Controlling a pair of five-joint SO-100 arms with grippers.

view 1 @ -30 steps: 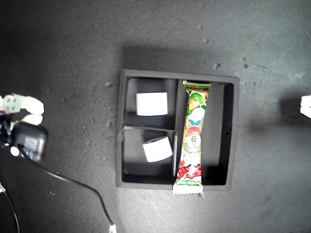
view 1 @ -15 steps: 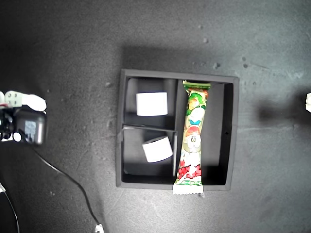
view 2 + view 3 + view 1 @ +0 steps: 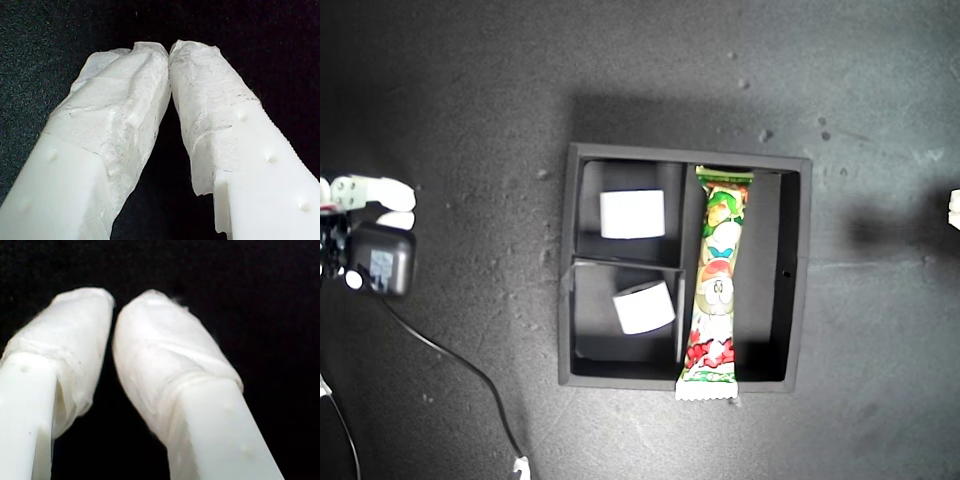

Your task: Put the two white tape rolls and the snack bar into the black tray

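the black tray (image 3: 565, 300) holds both tape rolls (image 3: 632, 214) (image 3: 644, 307) in its small compartments and the snack bar (image 3: 715, 290) in the long one, one end overhanging the wall. my first gripper (image 3: 169, 50) and my second gripper (image 3: 113, 305) are clenched, empty, over bare mat.

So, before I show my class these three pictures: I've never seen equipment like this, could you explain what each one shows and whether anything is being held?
The overhead picture looks straight down on a dark surface. The black tray holds two white tape rolls, one in each small compartment, the other nearer the picture's bottom, and the snack bar in the long one, its end overhanging the wall. An arm sits at that picture's left edge.

The other two are cameras riding on the arms' pincers: my first gripper and my second gripper. Both have their padded white fingertips together and hold nothing.
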